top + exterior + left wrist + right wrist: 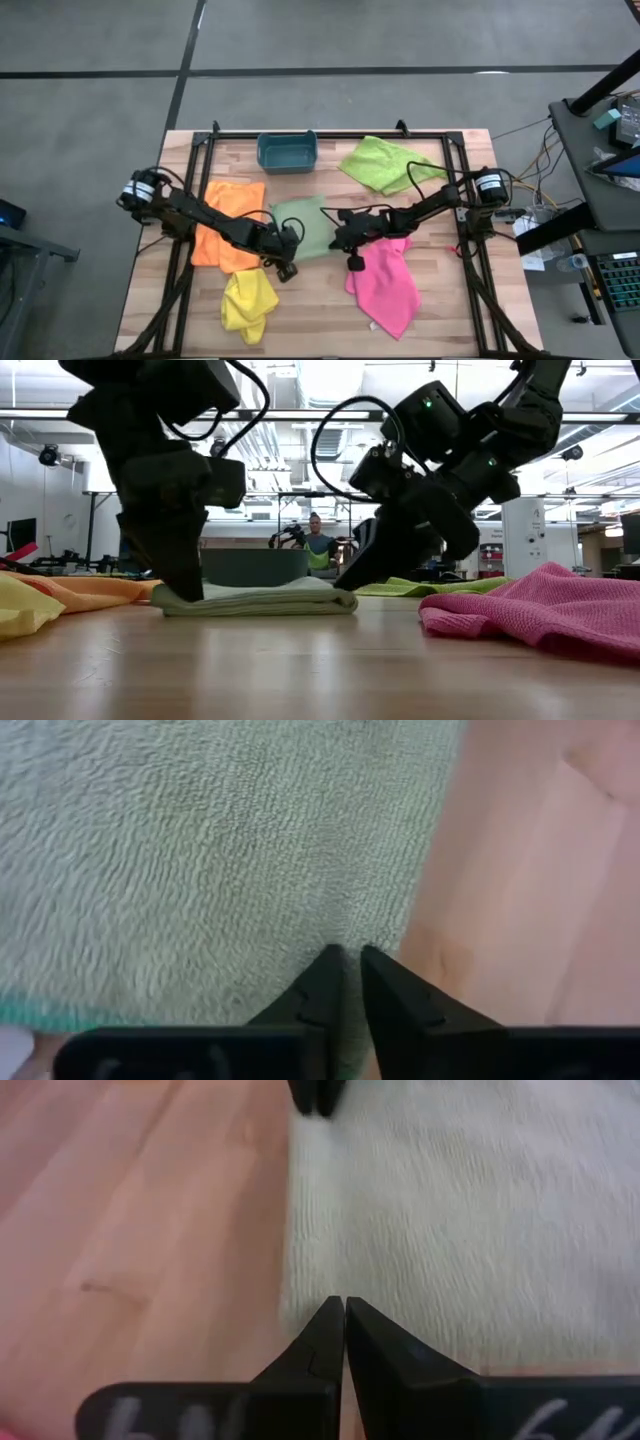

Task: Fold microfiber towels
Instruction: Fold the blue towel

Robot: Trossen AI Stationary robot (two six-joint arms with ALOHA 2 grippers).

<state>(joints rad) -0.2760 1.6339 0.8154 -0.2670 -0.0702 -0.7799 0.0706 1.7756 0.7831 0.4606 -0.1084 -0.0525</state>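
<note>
Wooden table point(450, 300) carrying orange towel point(222, 232), yellow towel point(248, 303), mint towel point(310, 228), lime towel point(385, 163), pink towel point(388, 283), teal bin point(286, 152).

Pale mint towel point(305, 228), pink towel point(387, 281), teal bin point(287, 152)

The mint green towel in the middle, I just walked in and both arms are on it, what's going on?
Both arms are working on the mint green towel at the middle of the table. The left gripper is pinched on one edge of it, the right gripper is shut at the opposite edge. The orange towel, yellow towel, pink towel and lime towel lie spread around it.
</note>
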